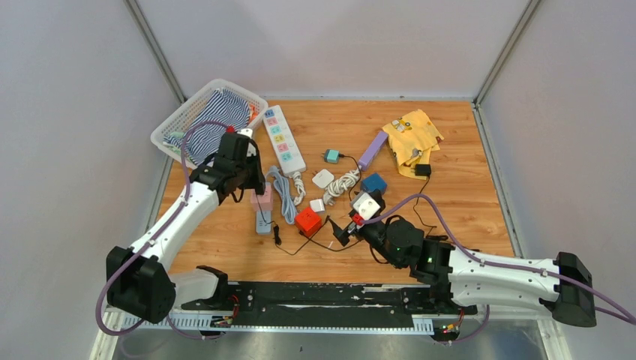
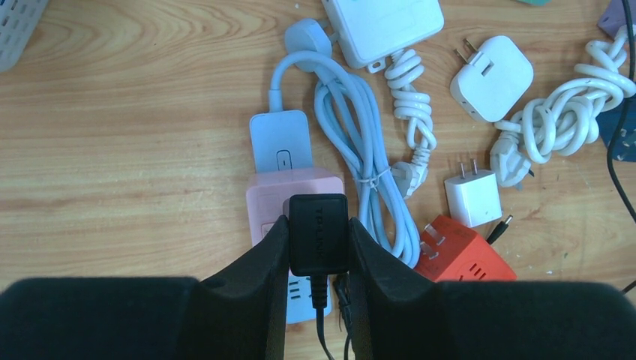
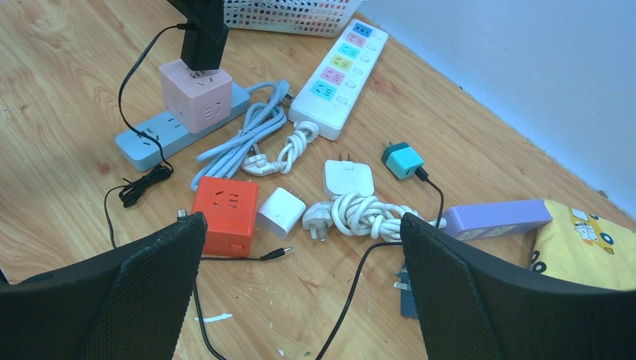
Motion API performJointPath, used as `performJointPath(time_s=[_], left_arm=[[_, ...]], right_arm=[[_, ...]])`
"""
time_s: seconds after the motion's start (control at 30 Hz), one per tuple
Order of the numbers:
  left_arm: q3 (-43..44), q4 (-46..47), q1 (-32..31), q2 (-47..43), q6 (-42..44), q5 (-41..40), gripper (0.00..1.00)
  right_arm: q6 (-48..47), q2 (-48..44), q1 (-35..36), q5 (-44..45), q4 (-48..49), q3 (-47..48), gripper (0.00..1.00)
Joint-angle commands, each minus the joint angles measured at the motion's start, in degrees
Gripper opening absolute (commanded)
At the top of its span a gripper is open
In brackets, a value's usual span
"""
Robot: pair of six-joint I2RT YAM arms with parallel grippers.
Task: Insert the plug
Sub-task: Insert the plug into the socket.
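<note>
Toward the near edge of the table, right of centre, the right gripper hangs with its jaws spread to full width and nothing between them. Judged from this pose, it is parked clear of the work so that its wrist camera overlooks the sockets. Beyond it, near the table's centre, lie a red cube socket, a white adapter and a coiled white cable, all loose and ungripped. Farther on, left of centre, the left gripper clamps the black plug by its 2 flat sides, jaws partly closed on it. This grip holds the plug body upright, so its pin face points straight down at the pink cube socket, which stands on a blue power strip. Plug and cube top appear to touch; whether the pins are fully seated cannot be told. Probable remaining step: press down, then release. At the far left corner stands a white basket, with a white multi-socket strip just beside it.
</note>
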Motion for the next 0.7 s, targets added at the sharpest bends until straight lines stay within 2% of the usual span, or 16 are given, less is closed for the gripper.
performJointPath(time_s=[0.0,0.27,0.4,0.67], left_arm=[[-6.82,-10.97,-1.20,0.56,-4.06,2.34,0.00],[-10.28,-11.24,-1.41,-4.76,-8.05,-0.49,0.00],[-9.29,-11.19,-1.41,-1.81,-7.51,-0.42,0.00],[-1.31,-11.68,-1.41,5.62,-3.69,0.68,0.00]], right_arm=[[-0.23,-1.14,-0.11,1.99,0.33,-0.97,1.00],[-0.08,1.14,-0.11,1.85,1.05,-0.45,1.00],[0.18,0.76,-0.12,1.30,1.12,-0.41,1.00],[0.46,-0.82,-0.11,1.12,0.77,-0.93,1.00]])
